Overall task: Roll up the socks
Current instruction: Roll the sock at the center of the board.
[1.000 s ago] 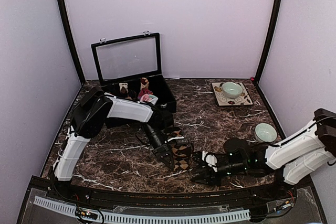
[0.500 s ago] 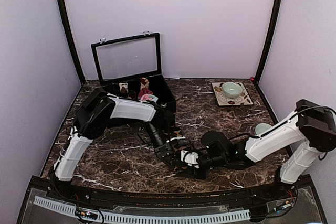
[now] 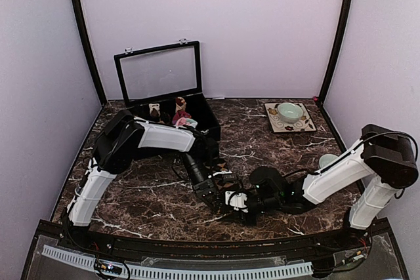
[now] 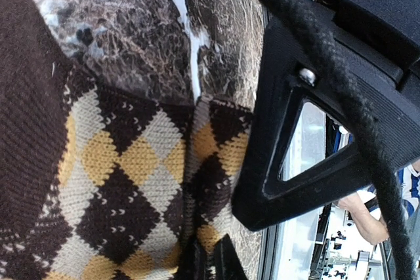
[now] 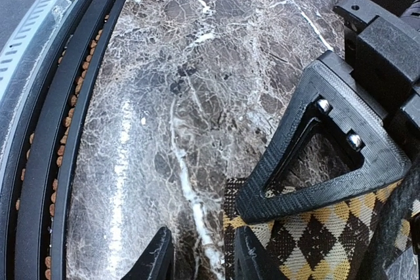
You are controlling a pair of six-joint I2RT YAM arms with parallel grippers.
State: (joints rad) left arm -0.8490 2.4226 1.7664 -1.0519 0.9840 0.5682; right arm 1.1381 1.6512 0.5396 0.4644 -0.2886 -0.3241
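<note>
Brown argyle knit: you have one diamond-checked sock (image 4: pixel 125 181) on the veined marble tabletop (image 5: pixel 184 83); left end effector (image 4: pixel 206 260) pinches its fold, right end effector (image 5: pixel 200 257) stands spread at its edge.

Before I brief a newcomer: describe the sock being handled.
On the marble table, near the front edge, the left gripper and right gripper meet. The sock there is dark brown with tan diamond checks, unlike the pink item in the case.

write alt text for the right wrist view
A dark brown sock with tan diamond checks lies at the lower right on a marble table, with a black finger of the left gripper resting on its edge. The right gripper shows at the bottom, fingers apart, one tip beside that edge.
</note>
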